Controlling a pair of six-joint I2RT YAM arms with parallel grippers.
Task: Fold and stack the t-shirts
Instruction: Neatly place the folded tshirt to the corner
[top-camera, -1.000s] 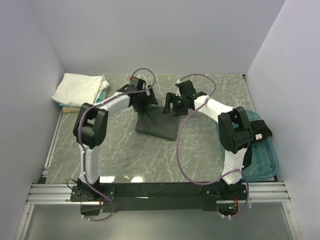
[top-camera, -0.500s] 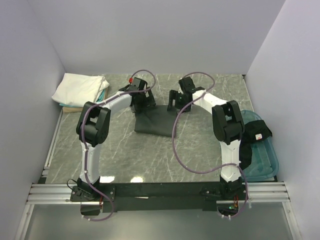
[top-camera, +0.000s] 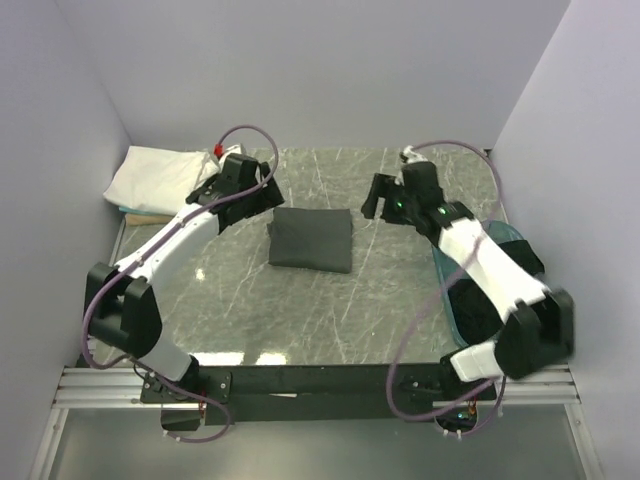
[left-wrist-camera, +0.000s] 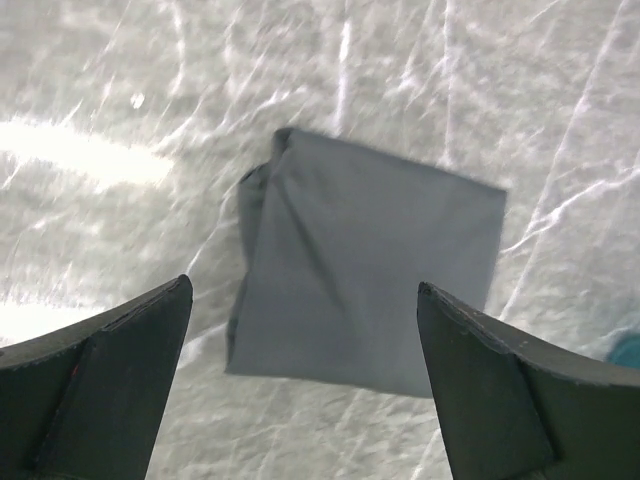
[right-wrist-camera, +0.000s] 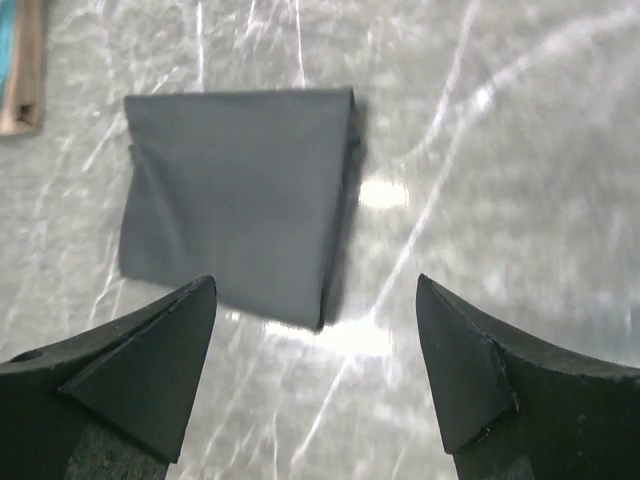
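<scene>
**White shells, black joints**

The left arm (top-camera: 175, 235) and right arm (top-camera: 490, 265) share white shells and black joint housings. A mauve cable (top-camera: 238, 129) loops along each. Behind the left hand (left-wrist-camera: 305, 290) sits a red cap (top-camera: 218, 151); the fingers (left-wrist-camera: 110, 380) are matte black wedges.

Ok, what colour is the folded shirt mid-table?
The folded shirt is plain dark charcoal grey; the right wrist view shows it best.

Four tees are counted on the tabletop (top-camera: 300, 310): one grey tee (top-camera: 312, 239) at centre, one white tee (top-camera: 155, 175) and one teal tee (right-wrist-camera: 5, 40) at the far-left corner, one tan tee beneath them. One bin (top-camera: 540, 325) is noted. Two arms are seen: left arm (top-camera: 170, 235), right arm (top-camera: 490, 265).
</scene>
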